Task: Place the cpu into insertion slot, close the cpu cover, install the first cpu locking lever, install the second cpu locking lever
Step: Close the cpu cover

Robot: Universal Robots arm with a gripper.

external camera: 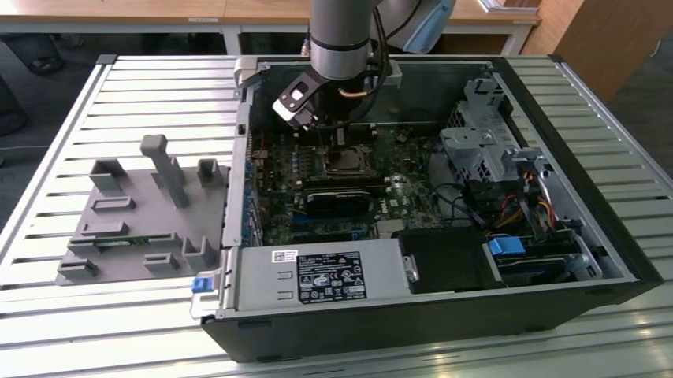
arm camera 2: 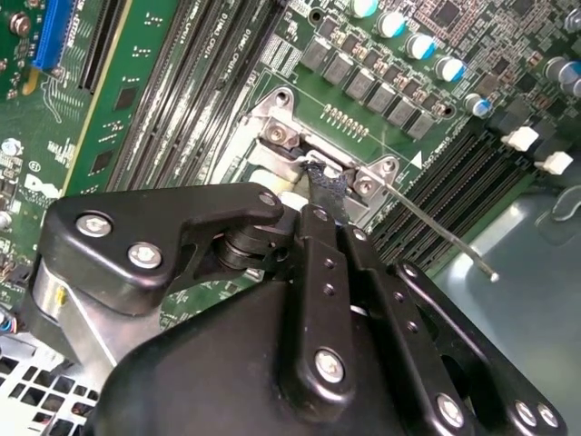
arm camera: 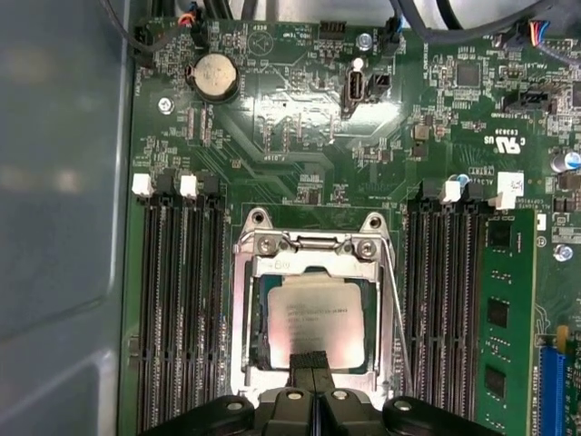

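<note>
The cpu (arm camera: 318,313) lies flat in the insertion slot (external camera: 329,167). The cpu cover (arm camera: 257,313) looks folded down around it, with the chip showing through its window. In the exterior view, the slot sits at about 10 o'clock from the middle of the computer case (external camera: 631,272), and the hand (external camera: 339,140) hangs just over it at 12 o'clock. In the first wrist view the hand's (arm camera: 310,361) tips are pressed together and pinch nothing I can see. They are right at the edge of the chip.

A thin lever (arm camera 2: 445,232) sticks out beside the slot and looks unhooked.

I think the job now is getting the cover down flat. To do it well, push softly and straight down. Keep the tips on the metal frame, not on the green board. Do not slide sideways, or the chip may shift.
</note>
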